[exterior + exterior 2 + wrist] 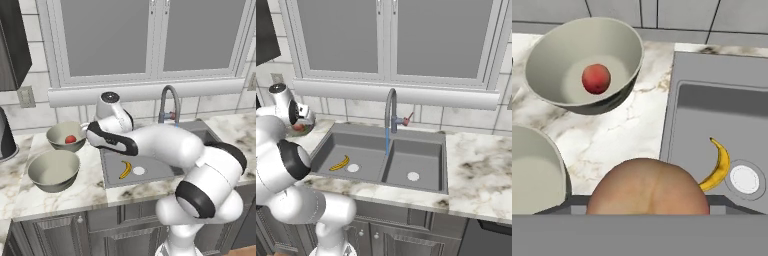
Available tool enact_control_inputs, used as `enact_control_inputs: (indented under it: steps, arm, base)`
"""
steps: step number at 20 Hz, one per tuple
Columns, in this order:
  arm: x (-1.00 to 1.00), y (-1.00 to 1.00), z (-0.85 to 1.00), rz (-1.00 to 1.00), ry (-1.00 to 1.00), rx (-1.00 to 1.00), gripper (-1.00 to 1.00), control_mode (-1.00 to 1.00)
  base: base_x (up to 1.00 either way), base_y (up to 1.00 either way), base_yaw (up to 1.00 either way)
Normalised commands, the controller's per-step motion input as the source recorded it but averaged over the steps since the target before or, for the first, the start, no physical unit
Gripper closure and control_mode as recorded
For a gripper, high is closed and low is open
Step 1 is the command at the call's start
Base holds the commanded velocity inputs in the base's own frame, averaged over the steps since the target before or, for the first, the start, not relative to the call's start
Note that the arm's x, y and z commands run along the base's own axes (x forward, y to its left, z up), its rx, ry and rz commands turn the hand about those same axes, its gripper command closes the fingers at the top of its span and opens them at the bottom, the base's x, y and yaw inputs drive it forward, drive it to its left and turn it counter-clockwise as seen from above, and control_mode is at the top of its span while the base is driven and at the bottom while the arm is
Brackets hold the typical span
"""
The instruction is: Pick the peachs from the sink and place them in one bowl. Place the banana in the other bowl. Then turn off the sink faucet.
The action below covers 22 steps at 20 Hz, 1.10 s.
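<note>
Nearer wide grey-beige bowl (534,170) at far left, bare. Beyond, smaller grey-beige bowl (582,62) on marble table (619,135), 1 red-orange peach (596,78) inside. Centre: 2nd peach (648,187), round, light, bruisable, clamped across its middle in tool, partly open around it. Right: curved yellow banana (718,167) in dark grey sink (712,110), best pinched mid-curve.

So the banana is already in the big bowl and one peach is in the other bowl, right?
Not quite. The banana lies in the sink, beside the drain, as the hand view shows. One peach does sit in the far bowl.
</note>
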Motion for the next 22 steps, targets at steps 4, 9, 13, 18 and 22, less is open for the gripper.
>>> enact_control_inputs:
  steps: [4,9,13,18,22]
  arm:
    - [0.29,0.19,0.28,0.0,0.09,0.04,1.0,-1.0]
    - [0.24,0.24,0.03,0.0,0.03,0.0,1.0,-1.0]
    - [0.16,0.09,-0.01,0.0,-0.01,0.0,1.0,-1.0]
    - [0.21,0.12,-0.06,-0.01,0.0,0.0,1.0,-1.0]
    - [0.29,0.26,-0.14,-0.01,0.0,0.0,1.0,-1.0]
  base:
    - [0.0,0.0,0.0]
    - [0.0,0.0,0.0]
    - [0.0,0.0,0.0]
    - [0.0,0.0,0.0]
    - [0.0,0.0,0.0]
